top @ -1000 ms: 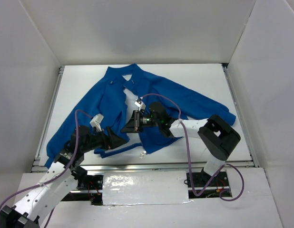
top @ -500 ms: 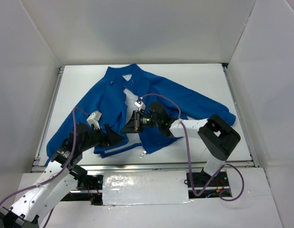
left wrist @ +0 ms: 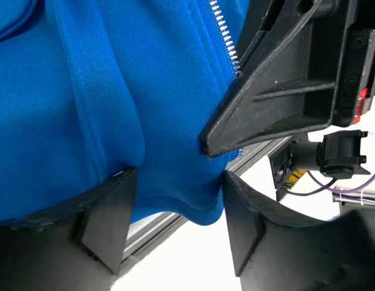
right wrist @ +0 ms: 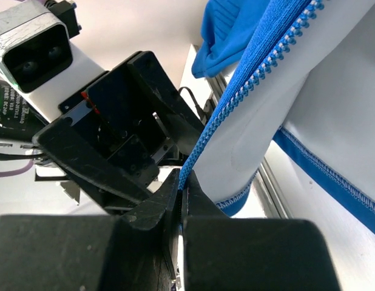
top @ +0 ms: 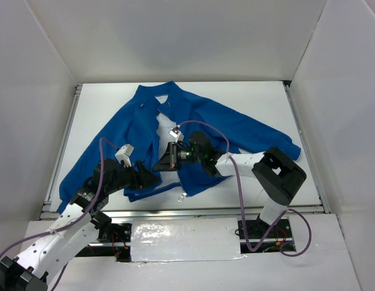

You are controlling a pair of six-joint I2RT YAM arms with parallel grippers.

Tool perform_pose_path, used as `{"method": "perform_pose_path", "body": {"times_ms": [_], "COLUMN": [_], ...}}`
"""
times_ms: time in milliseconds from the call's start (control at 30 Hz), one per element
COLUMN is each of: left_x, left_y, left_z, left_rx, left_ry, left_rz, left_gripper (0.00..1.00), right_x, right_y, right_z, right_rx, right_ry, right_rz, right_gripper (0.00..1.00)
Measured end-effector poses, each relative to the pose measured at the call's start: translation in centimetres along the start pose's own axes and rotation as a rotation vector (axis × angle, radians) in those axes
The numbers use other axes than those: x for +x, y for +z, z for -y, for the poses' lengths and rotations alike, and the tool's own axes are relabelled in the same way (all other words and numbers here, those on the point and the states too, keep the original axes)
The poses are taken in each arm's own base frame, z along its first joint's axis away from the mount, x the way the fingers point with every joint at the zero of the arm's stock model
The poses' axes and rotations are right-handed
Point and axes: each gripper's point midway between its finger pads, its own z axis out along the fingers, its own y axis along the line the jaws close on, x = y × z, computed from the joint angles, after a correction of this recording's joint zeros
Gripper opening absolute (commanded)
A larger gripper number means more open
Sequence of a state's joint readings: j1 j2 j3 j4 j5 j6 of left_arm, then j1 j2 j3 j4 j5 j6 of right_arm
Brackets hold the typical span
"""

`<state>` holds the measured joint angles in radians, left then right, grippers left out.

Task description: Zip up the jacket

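Zero zipped so far. Pinches zipper edge [right wrist: 260, 66] of the jacket [top: 206, 121] in tightly pressed right gripper [right wrist: 182, 188]; straddles hem fold [left wrist: 175, 182] with left gripper [left wrist: 175, 206] spread, right beside it. Leaves joining both halves and pulling upward, by the look of it.

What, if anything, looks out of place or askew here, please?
The jacket lies askew and bunched on the table, front open with white lining showing. Its hem sags between the left gripper's open fingers near the front rail. Nothing looks torn or spilled.
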<state>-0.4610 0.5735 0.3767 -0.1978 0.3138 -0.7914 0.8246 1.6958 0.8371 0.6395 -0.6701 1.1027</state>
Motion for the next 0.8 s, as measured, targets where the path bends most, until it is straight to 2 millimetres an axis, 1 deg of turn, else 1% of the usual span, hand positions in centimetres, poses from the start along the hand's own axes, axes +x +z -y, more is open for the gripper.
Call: {"method": "perform_pose_path", "body": {"times_ms": [33, 67, 167, 233, 267, 300, 333, 367, 400, 433, 467, 500, 533, 600, 700, 800], "left_x": [0.1, 0.1, 0.0, -0.1, -0.2, -0.2, -0.2, -0.2, -0.3, -0.3, -0.3, -0.2, -0.1, 0.0, 0.1, 0.0], "left_y": [0.0, 0.1, 0.2, 0.2, 0.2, 0.2, 0.2, 0.2, 0.2, 0.2, 0.2, 0.2, 0.3, 0.3, 0.3, 0.1], "left_z": [0.0, 0.0, 0.1, 0.4, 0.5, 0.6, 0.7, 0.8, 1.0, 1.1, 1.2, 1.2, 1.2, 1.2, 1.4, 1.7], "left_rx": [0.003, 0.005, 0.017, 0.029, 0.034, 0.040, 0.045, 0.052, 0.059, 0.068, 0.073, 0.076, 0.081, 0.091, 0.108, 0.130], "left_ry": [0.000, -0.001, 0.004, 0.010, 0.011, 0.011, 0.012, 0.014, 0.018, 0.021, 0.021, 0.023, 0.021, 0.025, 0.029, 0.038], "left_rz": [0.000, -0.001, 0.006, 0.010, 0.010, 0.009, 0.009, 0.010, 0.011, 0.014, 0.012, 0.010, 0.010, 0.006, 0.009, 0.028], "left_gripper": [0.66, 0.61, 0.52, 0.47, 0.40, 0.35, 0.31, 0.22, 0.19, 0.14, 0.04, 0.00, 0.00, 0.00, 0.00, 0.00], "right_x": [0.0, 0.1, 0.1, 0.1, 0.1, 0.1, 0.1, 0.1, 0.0, 0.0, -0.1, -0.1, -0.1, 0.0, 0.1, 0.4], "right_y": [0.0, 0.0, 0.1, 0.1, 0.1, 0.1, 0.1, 0.1, 0.1, 0.2, 0.2, 0.2, 0.2, 0.2, 0.1, -0.4], "right_z": [0.0, -0.1, -0.1, -0.1, -0.1, -0.2, -0.2, -0.2, -0.2, -0.3, -0.4, -0.5, -0.6, -0.7, -0.7, 0.0], "right_rx": [0.000, -0.002, -0.003, -0.003, -0.004, -0.004, -0.004, -0.004, -0.004, -0.005, -0.007, -0.011, -0.015, -0.018, -0.029, -0.030], "right_ry": [0.000, 0.000, -0.001, -0.002, -0.003, -0.003, -0.003, -0.003, -0.003, -0.005, -0.004, -0.009, -0.013, -0.017, -0.027, -0.047], "right_rz": [-0.001, -0.002, -0.003, -0.002, -0.002, -0.002, -0.002, -0.002, -0.002, -0.002, -0.002, -0.003, -0.004, -0.007, -0.013, -0.010], "right_gripper": [0.00, 0.00, 0.00, 0.00, 0.00, 0.00, 0.04, 0.11, 0.21, 0.37, 0.41, 0.44, 0.48, 0.49, 0.55, 0.57]}}
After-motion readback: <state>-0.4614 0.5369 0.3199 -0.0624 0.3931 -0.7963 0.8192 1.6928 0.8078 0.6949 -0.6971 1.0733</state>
